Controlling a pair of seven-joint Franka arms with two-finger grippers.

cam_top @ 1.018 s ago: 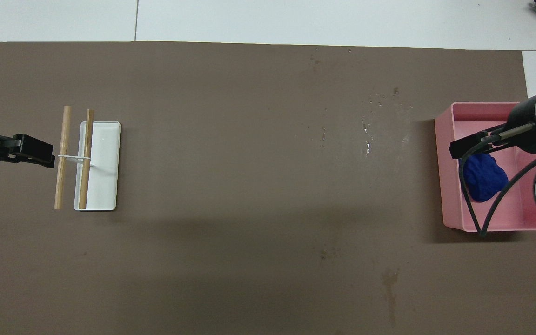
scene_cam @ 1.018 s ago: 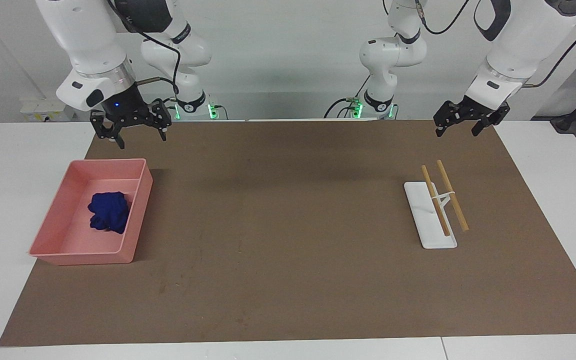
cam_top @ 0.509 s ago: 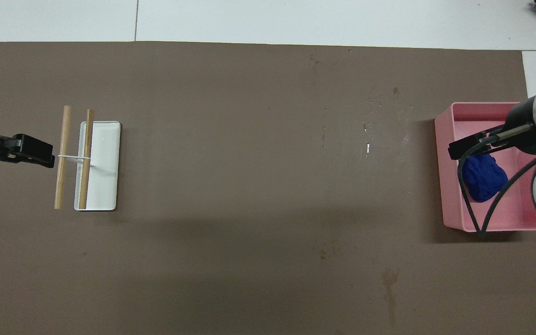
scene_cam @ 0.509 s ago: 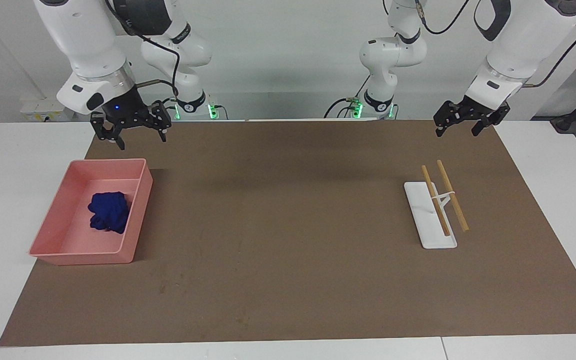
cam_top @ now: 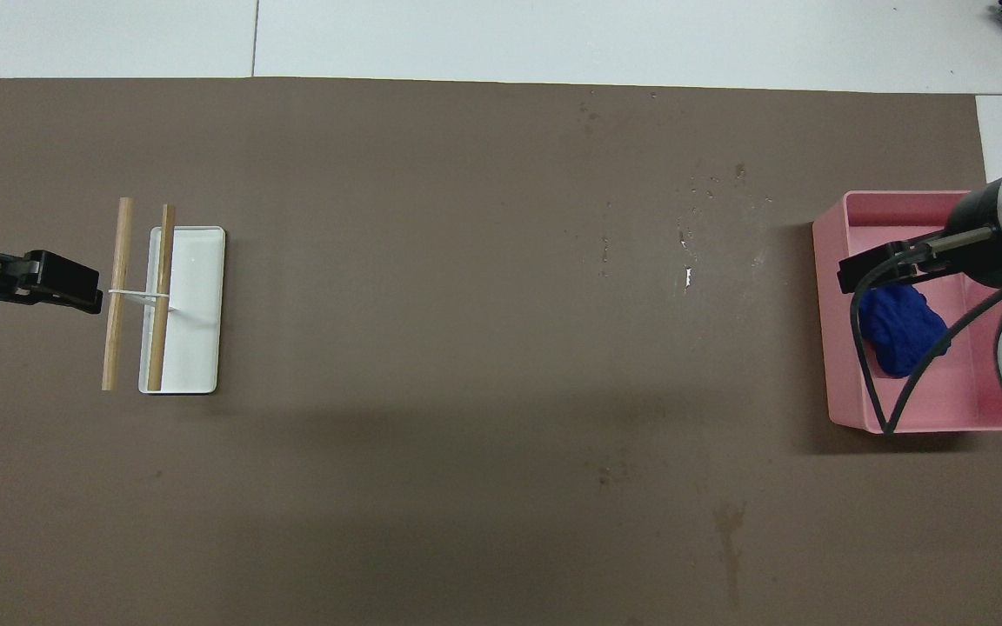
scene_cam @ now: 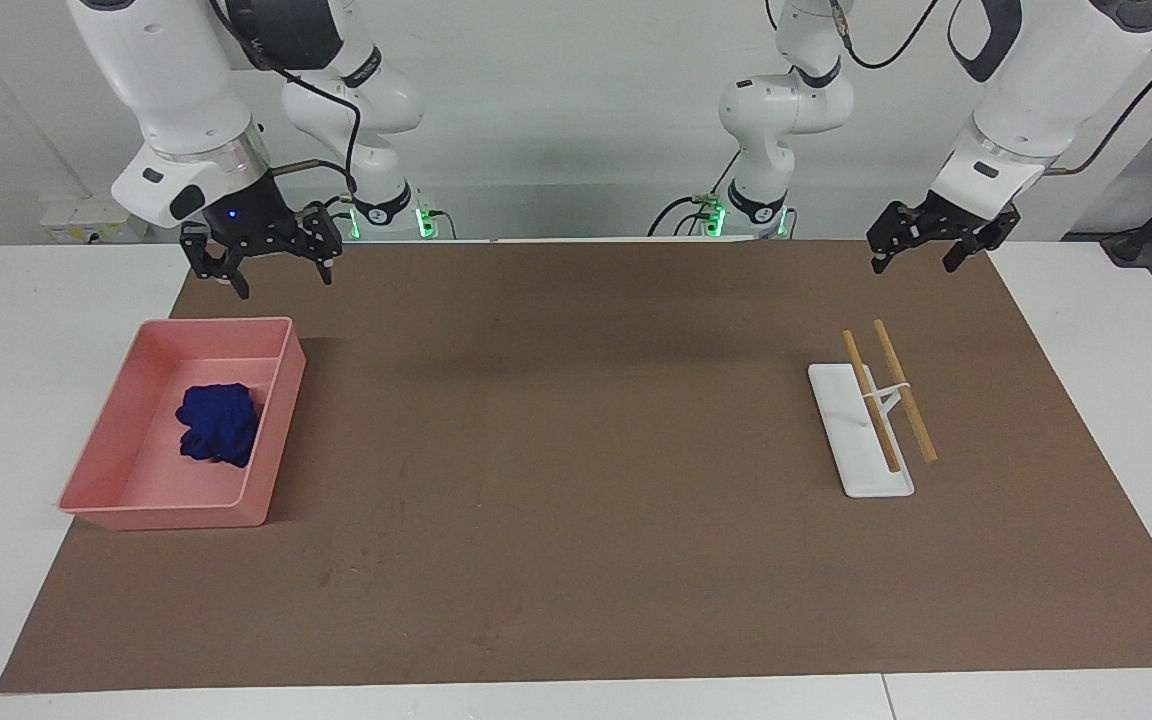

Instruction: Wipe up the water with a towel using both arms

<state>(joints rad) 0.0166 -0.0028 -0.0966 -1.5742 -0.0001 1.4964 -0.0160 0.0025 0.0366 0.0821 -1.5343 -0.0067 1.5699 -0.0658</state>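
Observation:
The deep blue towel (scene_cam: 218, 424) (cam_top: 901, 335) lies crumpled inside a pink tray (scene_cam: 281, 400) (cam_top: 830, 365) at the right arm's end of the table. My right gripper (scene_cam: 279, 280) (cam_top: 862, 268) hangs open in the air over the tray, well above the towel and touching nothing. Small glinting drops of water (cam_top: 686, 276) sit on the brown mat beside the tray, toward the table's middle. My left gripper (scene_cam: 914, 264) (cam_top: 75, 291) waits open and empty, raised over the mat at the left arm's end.
A white stand (scene_cam: 861, 445) (cam_top: 197, 348) carries two wooden rods (scene_cam: 904, 390) (cam_top: 118, 296) near the left gripper. The brown mat (scene_cam: 576, 450) covers most of the white table.
The right gripper has stayed in place over the tray. The left arm, towel and stand have not moved.

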